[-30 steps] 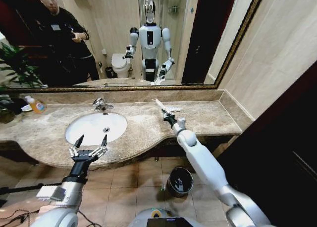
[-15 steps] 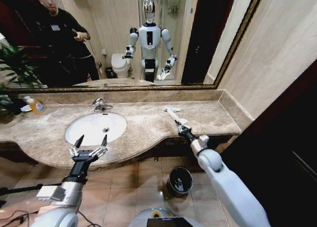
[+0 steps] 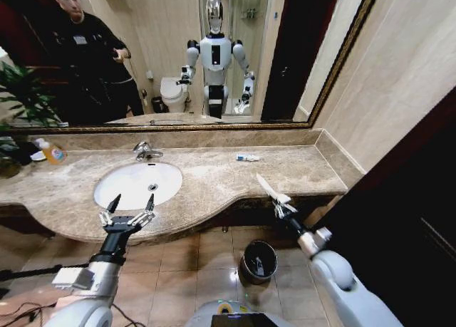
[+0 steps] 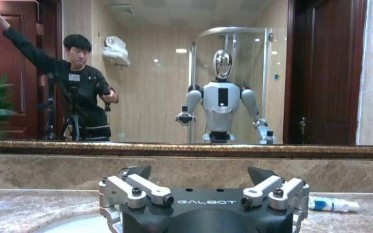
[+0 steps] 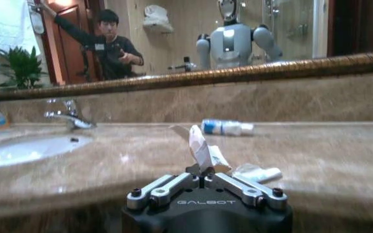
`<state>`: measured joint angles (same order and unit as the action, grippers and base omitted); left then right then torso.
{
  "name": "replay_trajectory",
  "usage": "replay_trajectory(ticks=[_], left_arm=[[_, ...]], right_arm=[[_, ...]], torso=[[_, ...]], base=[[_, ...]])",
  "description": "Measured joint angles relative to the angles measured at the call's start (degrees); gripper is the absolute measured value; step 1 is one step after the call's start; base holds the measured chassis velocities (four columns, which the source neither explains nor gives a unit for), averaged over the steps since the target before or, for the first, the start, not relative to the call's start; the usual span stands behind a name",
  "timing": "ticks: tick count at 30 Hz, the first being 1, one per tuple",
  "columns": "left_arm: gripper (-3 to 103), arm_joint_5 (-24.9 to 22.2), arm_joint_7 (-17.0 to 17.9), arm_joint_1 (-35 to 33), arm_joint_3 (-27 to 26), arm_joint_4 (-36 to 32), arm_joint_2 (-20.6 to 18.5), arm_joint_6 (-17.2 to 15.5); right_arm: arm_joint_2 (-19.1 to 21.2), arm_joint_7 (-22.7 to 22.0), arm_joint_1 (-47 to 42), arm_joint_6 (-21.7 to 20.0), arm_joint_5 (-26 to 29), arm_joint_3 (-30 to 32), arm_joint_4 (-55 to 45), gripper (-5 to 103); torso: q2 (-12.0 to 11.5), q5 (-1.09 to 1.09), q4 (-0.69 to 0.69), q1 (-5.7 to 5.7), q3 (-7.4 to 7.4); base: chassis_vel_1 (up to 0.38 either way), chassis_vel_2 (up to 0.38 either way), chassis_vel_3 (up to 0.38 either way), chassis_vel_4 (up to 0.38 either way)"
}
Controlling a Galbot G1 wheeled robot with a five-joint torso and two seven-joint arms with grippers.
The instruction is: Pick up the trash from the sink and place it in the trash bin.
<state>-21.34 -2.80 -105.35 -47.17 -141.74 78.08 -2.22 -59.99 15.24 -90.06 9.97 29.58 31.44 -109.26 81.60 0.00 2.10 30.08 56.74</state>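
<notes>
My right gripper point(image 3: 281, 205) is shut on a long white wrapper point(image 3: 264, 185), held just past the counter's front edge, above and slightly right of the dark round trash bin point(image 3: 258, 260) on the floor. In the right wrist view the wrapper point(image 5: 197, 145) stands up from the shut gripper point(image 5: 203, 175), with a small white piece point(image 5: 258, 173) beside it; I cannot tell whether that piece is held. A white and blue tube point(image 3: 248, 157) point(image 5: 225, 127) point(image 4: 332, 205) lies on the counter near the mirror. My left gripper point(image 3: 129, 205) point(image 4: 199, 172) hangs open at the front rim of the white sink point(image 3: 139, 184).
A chrome faucet point(image 3: 146, 151) stands behind the basin. A bottle of orange liquid point(image 3: 52, 152) sits at the counter's far left next to a plant point(image 3: 18, 92). The mirror spans the back wall. A dark wall closes in on the right. Tiled floor lies around the bin.
My right arm has drawn back from the rear of the counter to its front edge, carrying the white wrapper. One tube stays behind on the counter. The left arm has not moved.
</notes>
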Motion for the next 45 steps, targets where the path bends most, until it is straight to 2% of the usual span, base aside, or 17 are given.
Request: replay_trajectory(ticks=[3, 5, 11, 18, 28, 40, 41, 42, 45], left_arm=[[100, 0.0, 0.0, 0.0, 0.0, 0.0, 0.0, 0.0], [100, 0.0, 0.0, 0.0, 0.0, 0.0, 0.0, 0.0], [100, 0.0, 0.0, 0.0, 0.0, 0.0, 0.0, 0.0], [100, 0.0, 0.0, 0.0, 0.0, 0.0, 0.0, 0.0], [100, 0.0, 0.0, 0.0, 0.0, 0.0, 0.0, 0.0], [100, 0.0, 0.0, 0.0, 0.0, 0.0, 0.0, 0.0], [100, 0.0, 0.0, 0.0, 0.0, 0.0, 0.0, 0.0], [100, 0.0, 0.0, 0.0, 0.0, 0.0, 0.0, 0.0], [100, 0.0, 0.0, 0.0, 0.0, 0.0, 0.0, 0.0]], right_arm=[[-0.9, 2.4, -1.0, 3.8, -3.0, -0.2, 5.5, 0], [-1.4, 2.5, -0.9, 4.3, -4.0, -0.7, 7.6, 0], [-4.4, 1.6, 1.6, 4.5, -6.5, -4.2, 16.3, 0], [-7.4, -0.8, 7.5, 2.4, -5.5, -7.1, 31.0, 0], [-10.6, -1.4, 13.1, 3.2, -6.8, -9.1, 48.8, 0], [-16.1, -3.3, 18.2, 1.0, -9.3, -9.2, 54.5, -2], [-16.4, -3.5, 18.8, 1.0, -9.9, -9.2, 55.2, 3], [-16.4, -3.5, 18.8, 1.0, -9.9, -9.2, 55.2, 3], [-16.9, -3.9, 19.5, 0.9, -10.5, -9.2, 55.9, 20]], torso=[[0.0, 0.00, 0.00, 0.00, 0.00], [0.0, 0.00, 0.00, 0.00, 0.01], [0.0, 0.00, 0.00, 0.00, 0.01], [0.0, -0.01, 0.01, 0.01, 0.01], [0.0, -0.01, 0.01, 0.01, 0.01], [0.0, -0.01, 0.01, 0.01, 0.01], [0.0, -0.01, 0.01, 0.01, 0.01], [0.0, -0.01, 0.01, 0.01, 0.01], [0.0, -0.01, 0.01, 0.01, 0.01]], base=[[0.000, 0.000, 0.000, 0.000], [0.000, 0.000, 0.000, 0.000], [0.000, 0.000, 0.000, 0.000], [0.000, 0.000, 0.000, 0.000], [0.000, 0.000, 0.000, 0.000], [0.000, 0.000, 0.000, 0.000], [0.000, 0.000, 0.000, 0.000], [0.000, 0.000, 0.000, 0.000], [0.000, 0.000, 0.000, 0.000]])
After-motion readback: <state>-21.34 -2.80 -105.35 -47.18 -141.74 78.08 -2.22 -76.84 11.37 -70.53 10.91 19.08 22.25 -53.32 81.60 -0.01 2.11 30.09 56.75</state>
